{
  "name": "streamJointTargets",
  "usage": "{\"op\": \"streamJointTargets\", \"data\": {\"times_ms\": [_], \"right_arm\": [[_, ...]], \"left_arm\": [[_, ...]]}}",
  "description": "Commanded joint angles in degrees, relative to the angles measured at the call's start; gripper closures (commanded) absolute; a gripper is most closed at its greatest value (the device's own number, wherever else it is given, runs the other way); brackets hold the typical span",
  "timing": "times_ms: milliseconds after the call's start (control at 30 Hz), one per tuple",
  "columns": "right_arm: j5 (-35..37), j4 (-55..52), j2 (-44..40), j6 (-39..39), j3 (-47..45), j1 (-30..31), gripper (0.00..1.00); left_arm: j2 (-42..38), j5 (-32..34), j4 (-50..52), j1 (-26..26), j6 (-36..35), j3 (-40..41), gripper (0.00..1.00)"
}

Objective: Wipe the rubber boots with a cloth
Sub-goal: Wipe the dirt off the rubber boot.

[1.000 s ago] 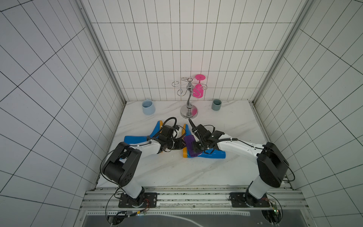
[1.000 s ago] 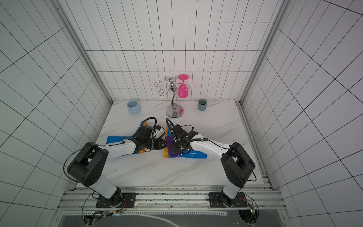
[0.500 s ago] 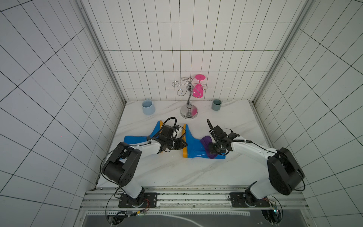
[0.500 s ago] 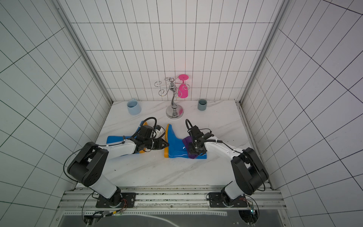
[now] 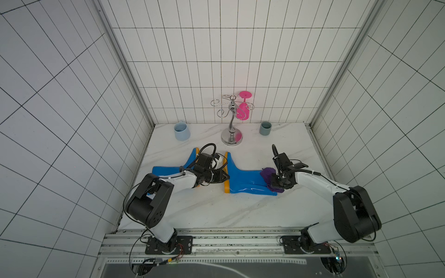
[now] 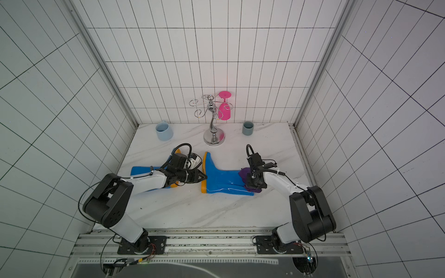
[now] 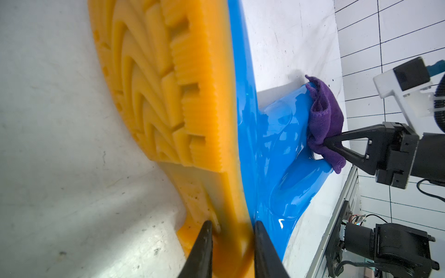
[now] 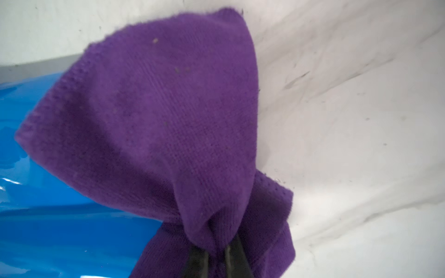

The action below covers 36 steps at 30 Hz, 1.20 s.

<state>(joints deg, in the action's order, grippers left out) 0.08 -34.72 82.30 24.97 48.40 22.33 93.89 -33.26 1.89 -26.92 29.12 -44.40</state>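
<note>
- The front strip of the surface (image 5: 216, 211), nearest my bases, is bare along the whole front edge. Either arm has room to draw back there.
- My right tool (image 5: 278, 185) is clenched on the cloth (image 5: 266, 173). A second ago it was pressing the cloth at the foot of the boot (image 5: 245, 180). Since then it has dragged the cloth the length of the shaft. The cloth now bunches at the open top, and its front part hangs off onto the surface.
- I judge one stroke along the upward side done. There is no boot left ahead of the cloth, so the next pass means lifting and going back toward the foot, or taking another face.
- My left tool (image 7: 232, 225) has not shifted. It is clamped on the heel edge of the sole and pins that boot on its side mid-surface.
- The other boot (image 5: 163, 171) lies partly under my left arm, toward the left edge and well apart from the cloth.
- Past the cloth the surface is bare up to the right edge, so I can swing out that way.
- Along the back edge stand a mug (image 5: 182, 131), a rack (image 5: 231, 138) and a cup (image 5: 265, 128), all well clear of my strokes.
</note>
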Motion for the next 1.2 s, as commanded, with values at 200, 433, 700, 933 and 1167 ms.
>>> {"op": "streamJointTargets", "data": {"times_ms": [200,433,700,933,1167], "right_arm": [[3.29,-1.78,2.57,4.24,16.14,19.10,1.00],[2.71,0.70,10.58,5.69,19.50,29.51,1.00],[3.05,-5.34,14.30,4.29,19.19,32.25,1.00],[5.65,-6.03,7.00,9.36,7.16,29.81,1.00],[8.30,-9.25,-1.12,13.01,-1.48,23.00,1.00]], "left_arm": [[3.48,2.58,4.09,-0.24,-0.30,1.77,0.94],[3.49,2.93,4.17,-0.24,-0.34,1.68,0.94],[3.53,2.84,4.09,-0.24,-0.43,1.68,0.94],[3.36,2.56,4.00,-0.21,-0.47,1.82,0.94],[3.61,2.14,3.91,-0.22,-0.67,1.75,0.94]]}}
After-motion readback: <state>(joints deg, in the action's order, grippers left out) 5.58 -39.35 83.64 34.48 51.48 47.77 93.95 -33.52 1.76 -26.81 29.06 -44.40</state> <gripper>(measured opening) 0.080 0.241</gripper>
